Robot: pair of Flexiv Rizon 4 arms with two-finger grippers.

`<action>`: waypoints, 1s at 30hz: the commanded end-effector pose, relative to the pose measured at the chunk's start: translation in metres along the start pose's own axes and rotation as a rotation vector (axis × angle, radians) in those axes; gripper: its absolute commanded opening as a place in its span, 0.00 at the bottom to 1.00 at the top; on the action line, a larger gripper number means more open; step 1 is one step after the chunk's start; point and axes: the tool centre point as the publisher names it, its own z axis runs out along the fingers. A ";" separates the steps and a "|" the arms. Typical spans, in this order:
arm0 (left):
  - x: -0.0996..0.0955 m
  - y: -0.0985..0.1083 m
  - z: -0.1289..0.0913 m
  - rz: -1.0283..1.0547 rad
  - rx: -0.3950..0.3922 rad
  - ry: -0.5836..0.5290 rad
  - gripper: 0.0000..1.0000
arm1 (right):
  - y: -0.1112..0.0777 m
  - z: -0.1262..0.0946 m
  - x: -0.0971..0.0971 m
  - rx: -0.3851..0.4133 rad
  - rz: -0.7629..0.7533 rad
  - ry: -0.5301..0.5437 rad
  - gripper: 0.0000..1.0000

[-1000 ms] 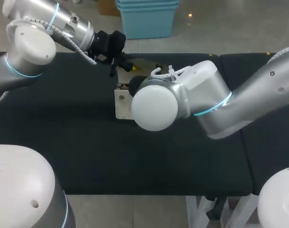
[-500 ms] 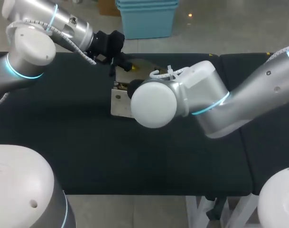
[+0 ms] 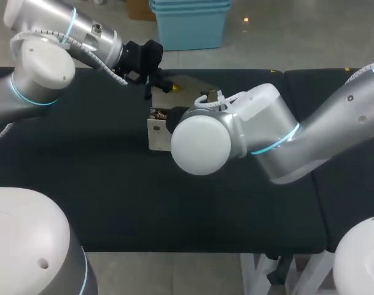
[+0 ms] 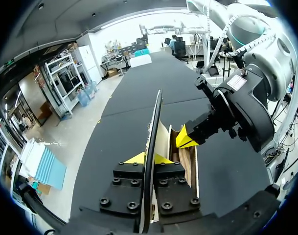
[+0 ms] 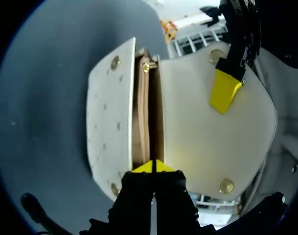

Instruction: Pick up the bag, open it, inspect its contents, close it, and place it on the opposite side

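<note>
A cream bag (image 3: 156, 132) with brass studs sits on the black table near its far middle, flap (image 3: 185, 82) swung up. My left gripper (image 3: 162, 85) is shut on that flap. In the left wrist view the flap (image 4: 154, 122) runs edge-on between its yellow tips (image 4: 149, 158). My right gripper is hidden under its own wrist (image 3: 202, 138) in the head view. In the right wrist view it (image 5: 152, 166) is pinched shut at the bag's open mouth on a brown inner panel (image 5: 141, 122). The left arm's yellow fingertip (image 5: 224, 90) lies against the flap (image 5: 193, 132).
The black table (image 3: 82, 178) stretches bare to the left and front of the bag. My right arm's bulky wrist and forearm (image 3: 279, 138) hang over the table's middle right. A seam (image 3: 284, 80) splits the table from a second section at the right.
The bag's body and my right wrist shifted a little to the left, then back right. The flap stays raised in the left gripper.
</note>
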 end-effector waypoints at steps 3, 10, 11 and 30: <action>0.005 -0.004 0.003 -0.008 -0.005 -0.029 0.00 | 0.004 0.002 0.001 0.009 0.002 -0.011 0.00; 0.008 -0.005 0.002 0.021 0.022 -0.014 0.00 | 0.003 0.011 -0.002 0.011 0.009 0.003 0.00; 0.009 -0.005 0.003 0.022 0.020 -0.015 0.00 | 0.002 0.013 -0.003 0.012 0.009 0.003 0.00; 0.005 0.000 0.002 -0.012 0.038 -0.008 0.00 | -0.002 0.019 0.005 0.017 0.016 0.024 0.00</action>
